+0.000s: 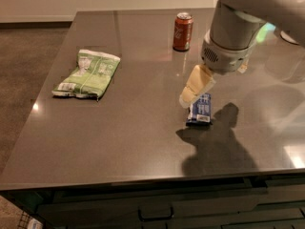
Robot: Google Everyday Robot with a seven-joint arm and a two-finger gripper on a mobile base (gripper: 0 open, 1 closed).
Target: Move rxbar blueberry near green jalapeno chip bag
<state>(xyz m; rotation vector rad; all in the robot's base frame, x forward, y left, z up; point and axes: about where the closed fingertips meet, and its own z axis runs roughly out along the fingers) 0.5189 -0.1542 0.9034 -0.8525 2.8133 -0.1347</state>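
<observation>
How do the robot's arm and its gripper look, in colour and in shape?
The arm is thick, rounded and pale grey-white. Its cylindrical wrist bears a round patch of small dark holes. The gripper, at the far end of the rxbar blueberry, is cream-coloured and tapers toward its tip. No cables or printed markings show.

Gripper (186, 99) low, centre-right, tilted down-left
</observation>
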